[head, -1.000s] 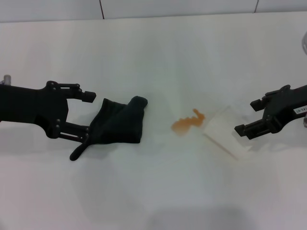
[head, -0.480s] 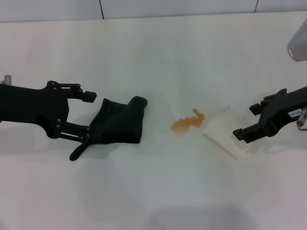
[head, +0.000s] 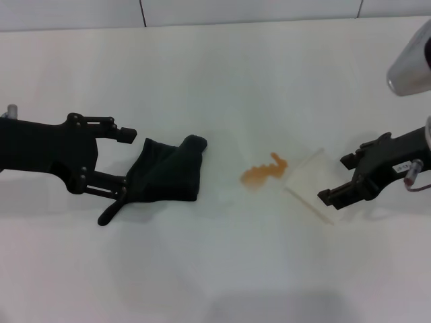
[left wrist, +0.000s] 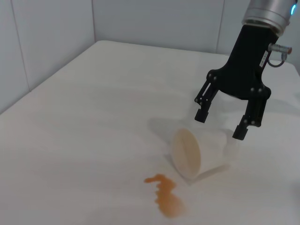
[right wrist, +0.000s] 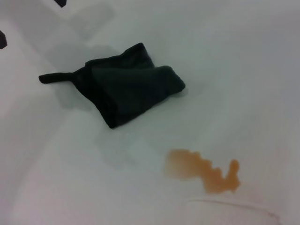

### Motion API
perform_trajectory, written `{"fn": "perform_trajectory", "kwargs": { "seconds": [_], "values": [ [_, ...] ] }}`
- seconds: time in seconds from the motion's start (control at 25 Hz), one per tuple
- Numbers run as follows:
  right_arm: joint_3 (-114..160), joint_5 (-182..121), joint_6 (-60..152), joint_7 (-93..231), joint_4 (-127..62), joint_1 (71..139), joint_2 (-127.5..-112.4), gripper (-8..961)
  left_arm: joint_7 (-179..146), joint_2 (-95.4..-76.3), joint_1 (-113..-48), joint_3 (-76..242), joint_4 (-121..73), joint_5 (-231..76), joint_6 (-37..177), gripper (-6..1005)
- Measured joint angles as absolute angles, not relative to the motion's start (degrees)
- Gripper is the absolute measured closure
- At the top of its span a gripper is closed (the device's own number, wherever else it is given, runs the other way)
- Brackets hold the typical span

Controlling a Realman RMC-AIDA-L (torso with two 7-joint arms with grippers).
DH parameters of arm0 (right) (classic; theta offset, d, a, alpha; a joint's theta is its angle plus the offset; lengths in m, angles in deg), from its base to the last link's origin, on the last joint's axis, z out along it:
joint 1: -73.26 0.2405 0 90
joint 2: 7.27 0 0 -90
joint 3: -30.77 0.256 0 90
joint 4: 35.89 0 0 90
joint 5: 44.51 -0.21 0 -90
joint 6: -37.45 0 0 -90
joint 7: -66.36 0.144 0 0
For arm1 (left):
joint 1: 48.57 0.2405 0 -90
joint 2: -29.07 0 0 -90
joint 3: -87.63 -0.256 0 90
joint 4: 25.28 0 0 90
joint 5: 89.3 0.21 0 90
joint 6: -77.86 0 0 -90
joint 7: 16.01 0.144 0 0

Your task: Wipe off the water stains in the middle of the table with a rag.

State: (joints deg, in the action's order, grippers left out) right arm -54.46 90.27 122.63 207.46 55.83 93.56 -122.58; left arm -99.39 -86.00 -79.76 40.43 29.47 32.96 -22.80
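Since a second ago, the right gripper (head: 343,179) has slid a little toward the middle of the frame and now sits over the end of the tipped cup (head: 311,185). The left gripper (head: 123,161) has not moved. Its fingers are spread wide at the left edge of the rag (head: 165,173), not pinching it. The right gripper's fingers are spread too, both above the cup in the left wrist view, and hold nothing.

The orange puddle (head: 264,173) lies in the middle of the table (head: 222,74), between the rag and the cup, touching neither as far as I can see.

Things could go wrong. If the right gripper bumps the cup, it may roll into the puddle and smear it. If the left gripper closes on only the thin rag edge, the rag may slip out.
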Motion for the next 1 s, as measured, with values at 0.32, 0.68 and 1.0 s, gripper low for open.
{"fn": "perform_trajectory", "kwargs": {
  "seconds": [0.32, 0.68, 1.0],
  "values": [
    [-55.92, 91.95, 120.21, 207.69, 53.80, 94.07, -122.58, 159, -98.97, -85.98, -79.77, 40.43, 29.39, 32.96, -22.77, 130],
    [-57.05, 92.42, 119.64, 208.13, 51.97, 94.63, -122.59, 166, -98.96, -86.07, -79.86, 40.43, 29.27, 32.96, -22.77, 130],
    [-57.96, 92.48, 118.67, 208.87, 51.40, 95.01, -122.67, 172, -98.88, -86.18, -79.86, 40.43, 29.19, 32.95, -22.77, 130]
  ]
}}
